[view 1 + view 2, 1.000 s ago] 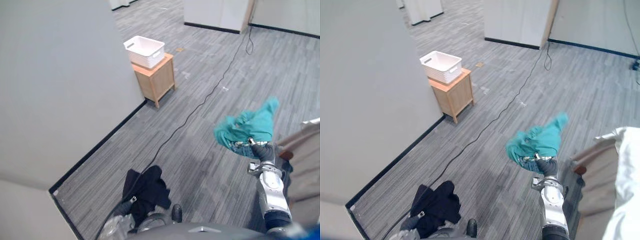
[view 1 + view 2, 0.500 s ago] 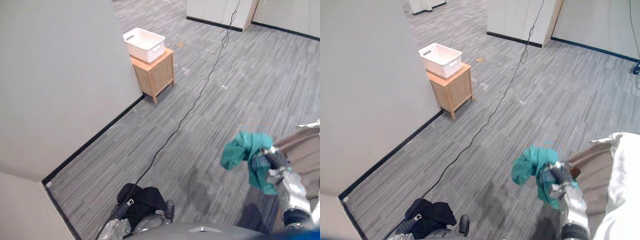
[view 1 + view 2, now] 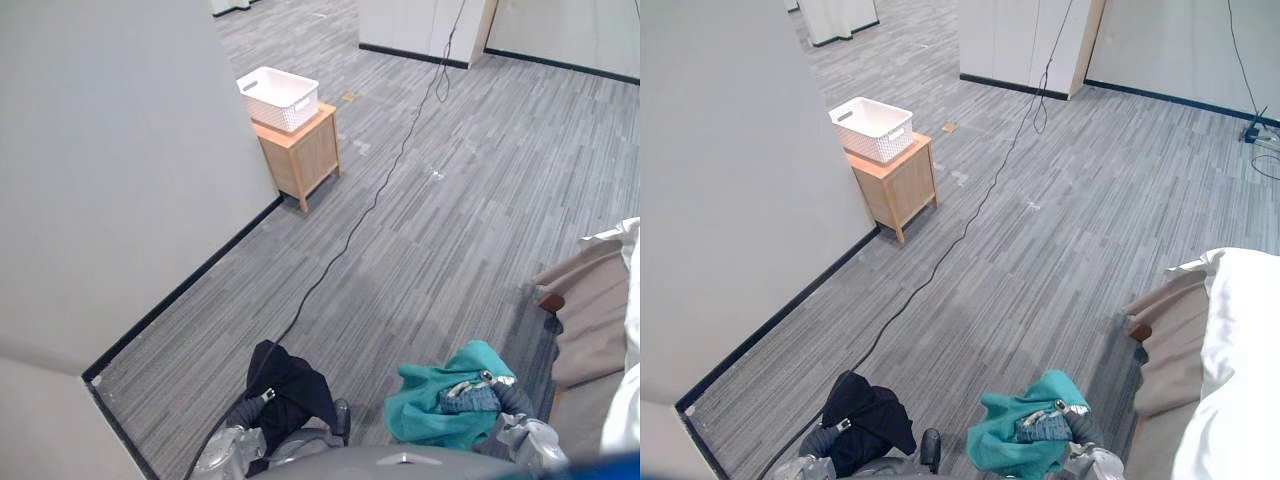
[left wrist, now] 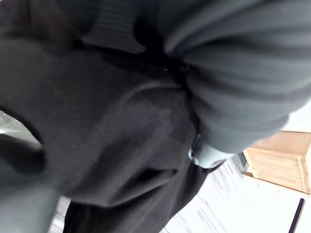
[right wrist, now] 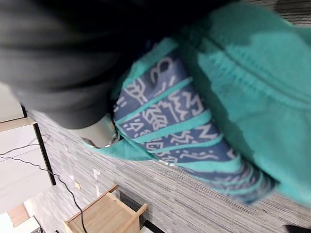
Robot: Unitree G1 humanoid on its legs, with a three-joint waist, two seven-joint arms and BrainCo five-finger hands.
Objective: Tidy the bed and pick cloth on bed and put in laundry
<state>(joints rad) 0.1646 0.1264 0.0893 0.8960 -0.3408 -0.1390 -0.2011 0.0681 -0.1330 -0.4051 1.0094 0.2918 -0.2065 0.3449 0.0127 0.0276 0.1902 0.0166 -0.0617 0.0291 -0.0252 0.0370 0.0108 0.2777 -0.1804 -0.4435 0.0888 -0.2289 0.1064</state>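
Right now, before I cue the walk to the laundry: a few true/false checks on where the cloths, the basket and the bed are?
1. The white basket sits on top of the wooden cabinet. True.
2. The teal cloth lies in the basket. False: it is bunched in the right hand, whose fingers curl round it, far from the basket.
3. The black cloth lies on the bed. False: it hangs at the left hand, over the floor.
4. The bed is on the robot's right, the basket ahead to its left. True.
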